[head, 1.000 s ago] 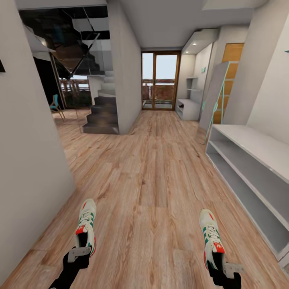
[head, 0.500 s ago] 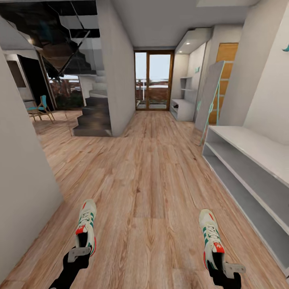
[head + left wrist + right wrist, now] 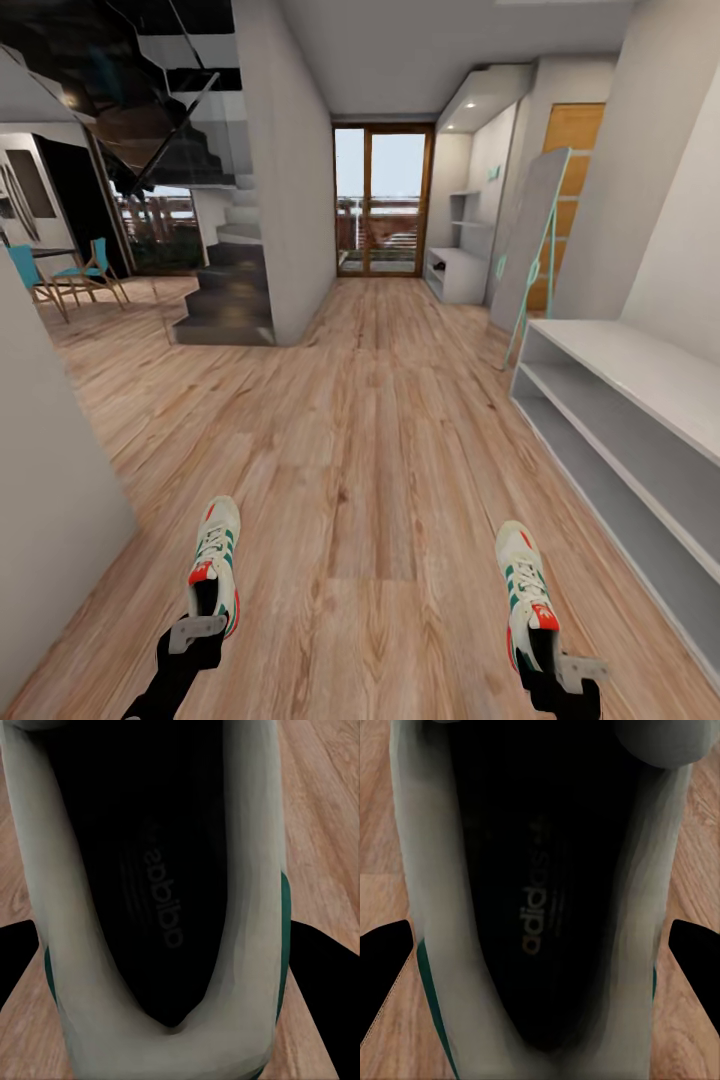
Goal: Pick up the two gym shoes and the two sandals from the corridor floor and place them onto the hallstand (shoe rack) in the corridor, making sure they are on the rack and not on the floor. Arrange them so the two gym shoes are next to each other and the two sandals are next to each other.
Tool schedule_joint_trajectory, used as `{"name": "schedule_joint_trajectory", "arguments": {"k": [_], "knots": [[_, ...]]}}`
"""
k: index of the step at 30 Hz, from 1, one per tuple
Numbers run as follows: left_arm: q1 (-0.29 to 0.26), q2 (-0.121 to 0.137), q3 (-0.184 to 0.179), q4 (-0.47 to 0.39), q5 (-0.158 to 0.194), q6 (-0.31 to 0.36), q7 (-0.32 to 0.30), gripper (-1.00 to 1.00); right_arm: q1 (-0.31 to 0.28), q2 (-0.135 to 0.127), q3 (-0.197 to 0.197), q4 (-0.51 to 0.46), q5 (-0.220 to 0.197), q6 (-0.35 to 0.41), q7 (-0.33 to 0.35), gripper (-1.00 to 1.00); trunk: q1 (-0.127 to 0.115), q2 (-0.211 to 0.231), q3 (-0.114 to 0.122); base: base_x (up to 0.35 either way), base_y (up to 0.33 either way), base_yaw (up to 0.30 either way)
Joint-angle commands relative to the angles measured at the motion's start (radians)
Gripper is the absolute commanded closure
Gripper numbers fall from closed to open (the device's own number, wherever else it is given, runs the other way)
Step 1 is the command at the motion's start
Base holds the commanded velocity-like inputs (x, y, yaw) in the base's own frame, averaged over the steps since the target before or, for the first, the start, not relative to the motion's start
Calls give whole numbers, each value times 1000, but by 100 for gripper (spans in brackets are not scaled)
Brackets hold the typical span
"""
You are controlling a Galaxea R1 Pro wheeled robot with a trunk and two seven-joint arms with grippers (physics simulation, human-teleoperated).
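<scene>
I hold one gym shoe in each hand, toes pointing forward above the corridor floor [image 3: 370, 430]. My left gripper [image 3: 204, 614] is shut on the heel of the left gym shoe [image 3: 215, 550]. My right gripper [image 3: 541, 642] is shut on the heel of the right gym shoe [image 3: 524, 575]. In the left wrist view, the shoe's dark insole [image 3: 165, 892] sits between black fingers [image 3: 324, 975]. The right wrist view looks into the other shoe [image 3: 540, 907], flanked by fingers [image 3: 695, 952]. The hallstand [image 3: 458, 272] with wall shelves stands far down the corridor on the right. The sandals are out of view.
A plain low white two-tier bench [image 3: 625, 385] runs along the right wall close by. A grey panel with teal trim [image 3: 530, 250] leans beyond it. A white wall [image 3: 50, 480] is near on the left, with dark stairs [image 3: 225, 295] and a glass door [image 3: 382, 200] ahead.
The whole view has shifted: the left wall has narrowed in frame and more of a room with blue chairs shows at left. Both shoes stay held as before.
</scene>
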Motion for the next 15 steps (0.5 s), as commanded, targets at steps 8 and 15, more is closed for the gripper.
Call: {"name": "schedule_joint_trajectory", "arguments": {"k": [8,15], "knots": [[-1,-1,6,1,3,-2,-10,100,-1,-1,-2,1,-9,-2,9,100,0,0,-1,339,0,0],[-1,-1,6,1,3,-2,-10,100,0,-1,-2,1,-9,-2,7,100,0,0,-1,339,0,0]]}}
